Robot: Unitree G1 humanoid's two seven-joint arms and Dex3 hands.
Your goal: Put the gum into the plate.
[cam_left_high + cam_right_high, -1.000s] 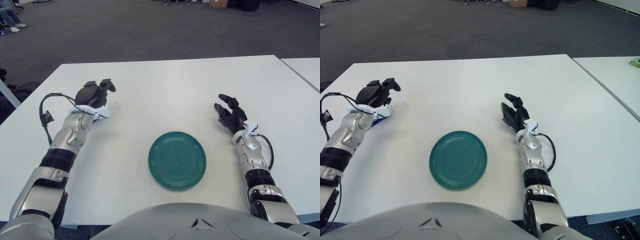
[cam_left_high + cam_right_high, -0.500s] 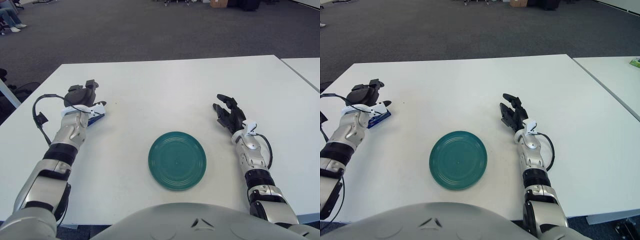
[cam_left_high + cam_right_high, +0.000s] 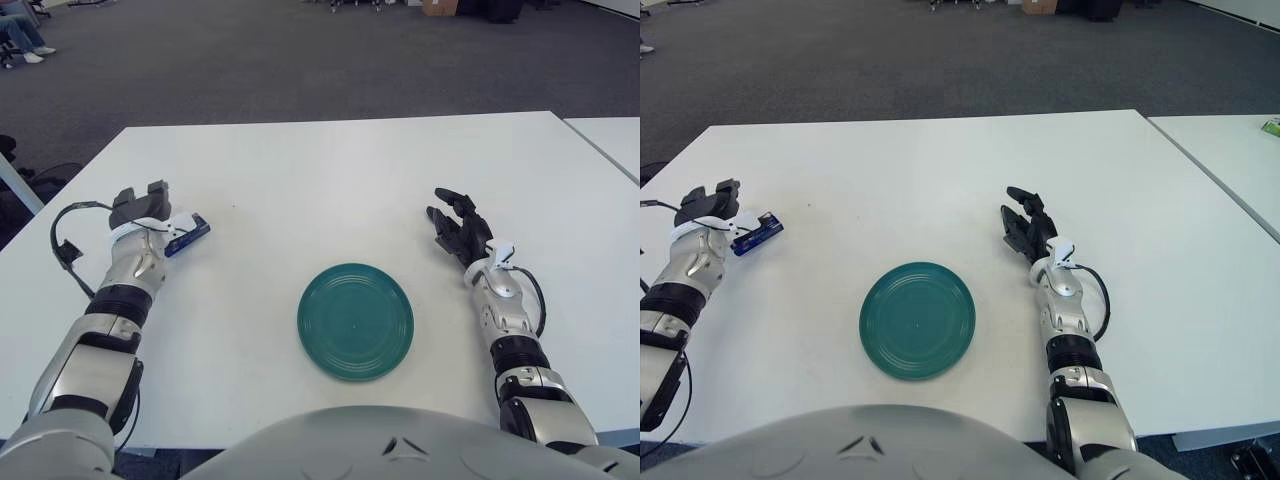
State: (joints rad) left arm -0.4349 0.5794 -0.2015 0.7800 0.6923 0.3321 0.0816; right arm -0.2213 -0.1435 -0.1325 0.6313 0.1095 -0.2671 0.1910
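Note:
The gum is a small blue pack (image 3: pixel 188 232) lying flat on the white table (image 3: pixel 330 170) at the left; it also shows in the right eye view (image 3: pixel 758 234). My left hand (image 3: pixel 140 203) rests just left of it, fingers relaxed, holding nothing. The teal plate (image 3: pixel 355 320) sits empty in the near middle, well to the right of the gum. My right hand (image 3: pixel 458 225) lies open on the table to the right of the plate.
A second white table (image 3: pixel 610 135) stands at the far right with a narrow gap between. Grey carpet lies beyond the table's far edge. My body's grey cover (image 3: pixel 390 445) fills the bottom of the view.
My left hand has drawn back to the left and toward me, off the spot it covered. The blue gum pack now lies uncovered beside it. The right hand has not moved.

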